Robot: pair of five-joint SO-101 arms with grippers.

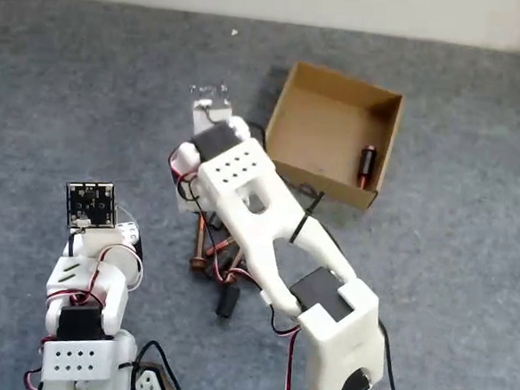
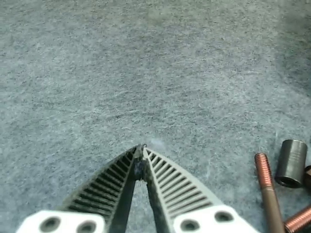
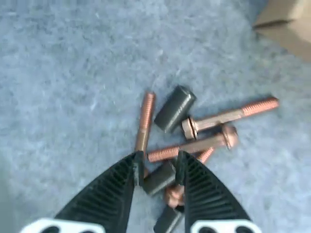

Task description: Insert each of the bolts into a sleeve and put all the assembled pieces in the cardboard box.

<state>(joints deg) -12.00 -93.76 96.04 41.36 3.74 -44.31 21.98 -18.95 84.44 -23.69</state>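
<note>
In the high view, the cardboard box (image 1: 323, 180) sits right of centre near the top. One assembled piece (image 1: 366, 165) already lies against its right-hand wall. My right arm (image 1: 268, 213) runs from the lower right up over the middle of the grey counter (image 1: 450, 280). The loose pile (image 1: 213, 254) of copper bolts and dark sleeves lies beside it, below and left of the box. The left arm (image 1: 83, 299) is folded at lower left, apart from the pile, which I judge leaves the working arm room.

In the left wrist view, the left pincer (image 2: 142, 150) is pressed together with nothing in it, over bare counter. A stray bolt (image 2: 266, 189) and a stray sleeve (image 2: 291, 162) lie side by side at the lower right edge, near the tips but not under them.

In the right wrist view, the right pincer (image 3: 159, 158) is spread just over the pile. A near sleeve (image 3: 160, 178) sits between its fingers, and I can't tell whether the pads touch it. The threaded end of a crossing bolt (image 3: 194, 145) lies in the same gap. A far sleeve (image 3: 175, 108) rests against the bolts beyond. I read this straddle as lining up a grasp, and closing here could catch the bolt as well.
</note>
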